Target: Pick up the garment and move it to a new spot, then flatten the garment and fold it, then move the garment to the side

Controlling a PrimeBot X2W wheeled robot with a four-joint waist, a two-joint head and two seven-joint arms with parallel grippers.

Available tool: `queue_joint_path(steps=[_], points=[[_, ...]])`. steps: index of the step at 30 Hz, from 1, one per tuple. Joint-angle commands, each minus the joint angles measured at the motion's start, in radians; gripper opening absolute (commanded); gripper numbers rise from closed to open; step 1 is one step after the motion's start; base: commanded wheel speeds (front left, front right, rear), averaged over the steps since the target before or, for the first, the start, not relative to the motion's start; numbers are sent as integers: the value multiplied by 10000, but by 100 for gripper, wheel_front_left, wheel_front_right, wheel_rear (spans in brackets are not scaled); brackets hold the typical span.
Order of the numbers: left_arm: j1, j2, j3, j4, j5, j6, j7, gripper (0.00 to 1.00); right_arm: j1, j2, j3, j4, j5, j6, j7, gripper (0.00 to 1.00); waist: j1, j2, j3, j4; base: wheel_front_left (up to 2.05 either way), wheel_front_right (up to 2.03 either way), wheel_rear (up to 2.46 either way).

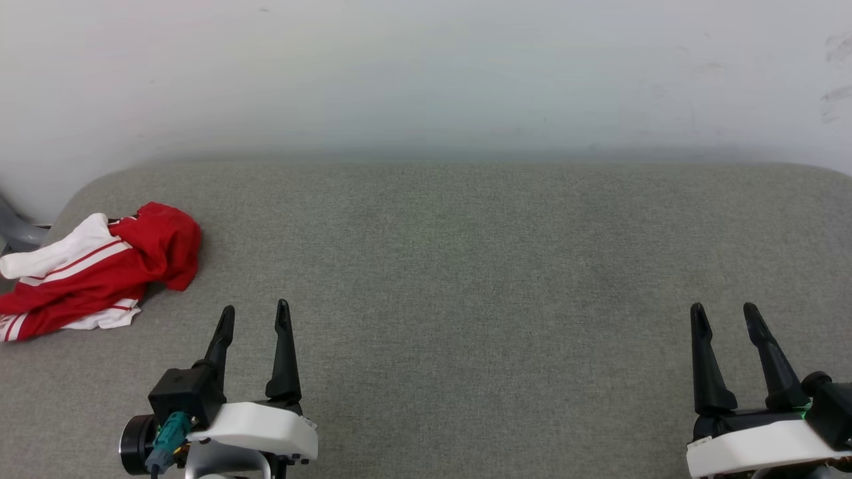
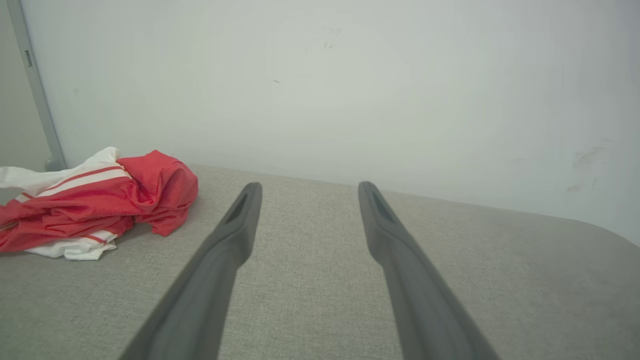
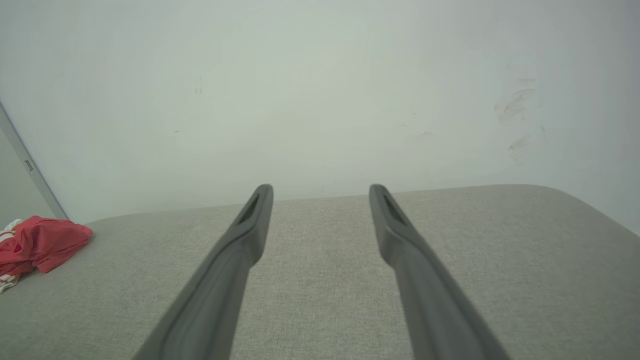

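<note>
The garment (image 1: 100, 269) is a red jersey with white sleeves and striped trim, crumpled in a heap at the far left of the grey fabric surface (image 1: 466, 266). It also lies at the left of the left wrist view as the garment (image 2: 95, 202) and at the far left edge of the right wrist view as the garment (image 3: 40, 242). My left gripper (image 1: 255, 309) stands open at the lower left, to the right of the heap and nearer me, apart from it. Open too, my right gripper (image 1: 724, 309) sits at the lower right, far from the cloth. Nothing is between either pair of fingers.
A pale wall (image 1: 426, 73) rises straight behind the surface's rounded far edge. A grey metal piece (image 1: 16, 229) shows beyond the left corner, next to the garment. A thin grey strip (image 2: 35, 85) runs up the wall at the left.
</note>
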Motion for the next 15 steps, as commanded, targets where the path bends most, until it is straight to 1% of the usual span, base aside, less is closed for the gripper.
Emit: queue_joint_path(steps=[1, 15], points=[[102, 14, 13, -82, 203, -52, -91, 100, 82, -20, -9, -114, -192, -3, -87, 100, 0, -1, 0, 3, 0, 0, 0], [191, -194, 237, -56, 991, -320, -365, 100, 198, -18, -20, -183, -681, -3, -348, 100, 0, -1, 14, 66, 0, 0, 0]])
